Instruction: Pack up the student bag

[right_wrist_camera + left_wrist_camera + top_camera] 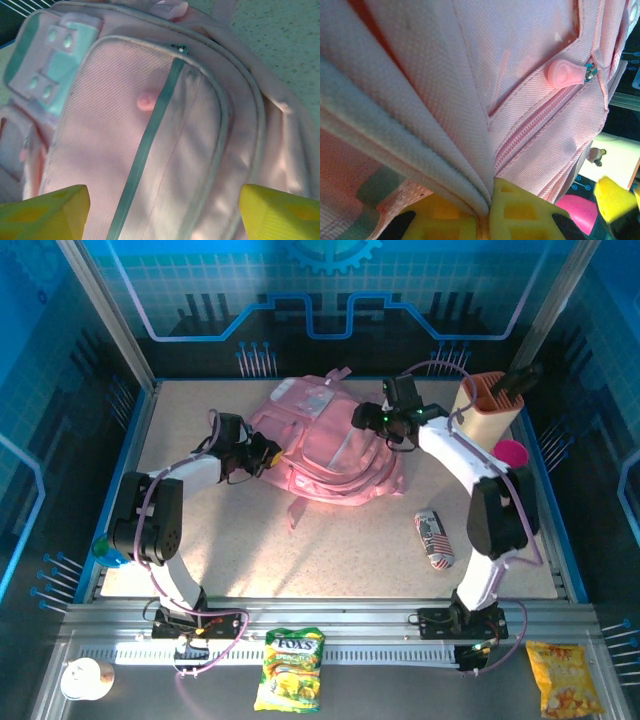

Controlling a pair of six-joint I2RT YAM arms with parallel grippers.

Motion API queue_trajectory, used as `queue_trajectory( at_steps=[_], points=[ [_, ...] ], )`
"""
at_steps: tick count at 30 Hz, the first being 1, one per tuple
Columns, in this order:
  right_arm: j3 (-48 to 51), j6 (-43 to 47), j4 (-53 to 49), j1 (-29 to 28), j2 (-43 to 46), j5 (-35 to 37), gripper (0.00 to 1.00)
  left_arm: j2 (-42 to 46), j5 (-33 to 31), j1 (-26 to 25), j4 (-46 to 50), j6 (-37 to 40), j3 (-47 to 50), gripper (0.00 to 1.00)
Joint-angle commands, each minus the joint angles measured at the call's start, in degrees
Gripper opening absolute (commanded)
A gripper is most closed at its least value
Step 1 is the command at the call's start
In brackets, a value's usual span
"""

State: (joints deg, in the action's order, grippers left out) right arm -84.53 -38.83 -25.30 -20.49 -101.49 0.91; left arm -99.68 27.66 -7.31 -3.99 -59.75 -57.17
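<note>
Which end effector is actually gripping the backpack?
The left end effector: shut on a fold of the backpack; the right end effector is open over it.
</note>
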Motion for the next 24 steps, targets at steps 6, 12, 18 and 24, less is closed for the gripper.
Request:
queue_trajectory(
  at_steps=[6,12,18,24],
  points=[
    [10.0,-8.2,2.0,-15.6,7.5,6.9,0.74,3.3,2.9,-2.0,-2.5,-4.8,-0.6,0.03],
    [12.0,-16.4,11.9,-26.0,4.6,11.8,0.60,3.3,1.3,-2.4,-1.6,-7.7,-1.5,0.03],
    [8.2,-16.8,15.1,-29.4,-1.9,13.1,0.48,2.6,1.4,-2.5,-2.3,-9.2,-1.5,0.03],
    [2.8,-19.0,14.6,-29.4,-8.9,11.4,0.38,2.7,1.6,-2.6,-2.3,-9.5,-1.4,0.03]
  ],
)
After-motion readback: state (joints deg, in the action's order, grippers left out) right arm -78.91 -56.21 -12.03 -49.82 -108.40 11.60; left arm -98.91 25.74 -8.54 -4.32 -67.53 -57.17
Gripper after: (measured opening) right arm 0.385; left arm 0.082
